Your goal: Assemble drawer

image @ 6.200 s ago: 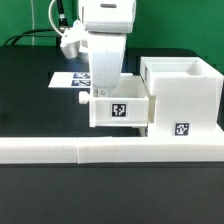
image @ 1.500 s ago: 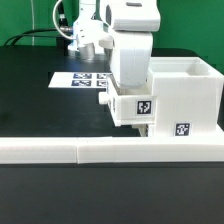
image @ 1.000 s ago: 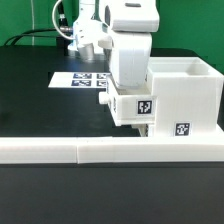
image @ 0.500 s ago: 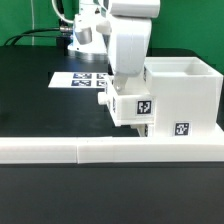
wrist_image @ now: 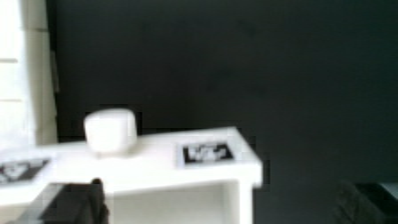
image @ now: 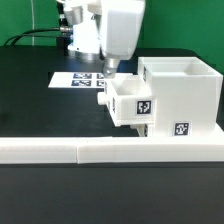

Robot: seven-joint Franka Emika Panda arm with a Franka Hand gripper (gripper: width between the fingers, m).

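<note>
The white drawer housing (image: 182, 92) stands at the exterior view's right, with a tag low on its front. A small white tray (image: 130, 104) with a tag on its front sits against the housing's left side, partly pushed in. My gripper (image: 112, 68) hangs just above the tray's left rear edge and holds nothing. In the wrist view the tray (wrist_image: 169, 165) shows its knob (wrist_image: 111, 130) and a tag (wrist_image: 210, 152). The gripper (wrist_image: 214, 205) is open, with its dark fingertips (wrist_image: 71, 205) far apart. A second tray is not in view.
A long low white L-shaped bar (image: 90, 150) runs along the front, right before the housing and tray. The marker board (image: 78, 78) lies flat on the black table behind the tray. Cables and a stand are at the back left.
The gripper carried the tray right to the housing, then let go of it and rose up and slightly to the exterior view's left. The tray stays at the housing.
</note>
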